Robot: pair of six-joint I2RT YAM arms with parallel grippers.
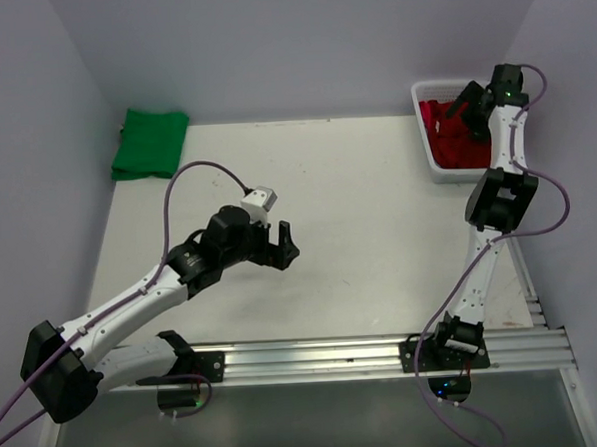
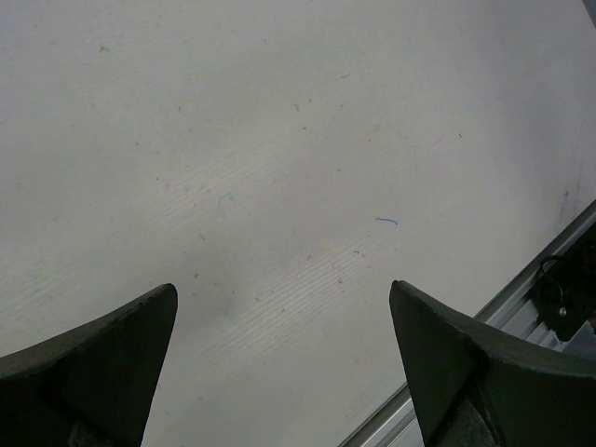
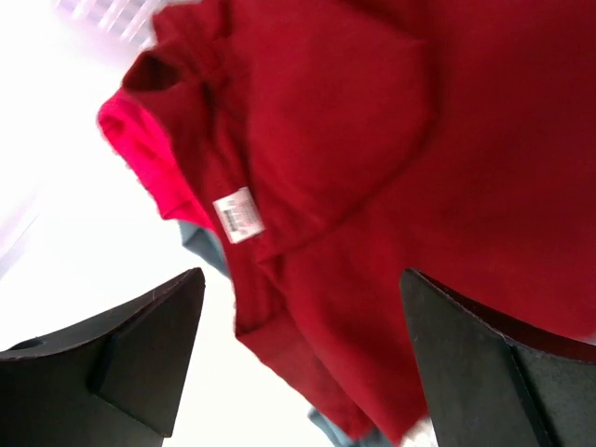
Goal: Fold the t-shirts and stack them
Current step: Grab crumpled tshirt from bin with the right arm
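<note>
A pale worktop (image 1: 359, 230) fills the view from above, with two arms mounted at its near edge. The left arm reaches toward the middle, and its left claw (image 1: 280, 246) hangs over bare surface with the jaws apart and nothing between them.

The right arm stretches up to the far right corner. There the right claw (image 1: 469, 102) is poised over a white basket (image 1: 431, 162), also with jaws apart and gripping nothing. A crumpled red t-shirt (image 3: 372, 140) lies directly below this claw, on top of the basket's pile. It is too bunched up to show a long axis. The right arm is much the nearer, so the pick-up is probably its job.

A green t-shirt (image 1: 151, 141), already folded, sits at the far left corner, well apart from both claws.

Under the red shirt, the edges of a pink garment (image 3: 140, 158) and a grey-blue garment (image 3: 200, 247) peek out. A small white label (image 3: 239, 214) marks the red shirt's collar.
</note>
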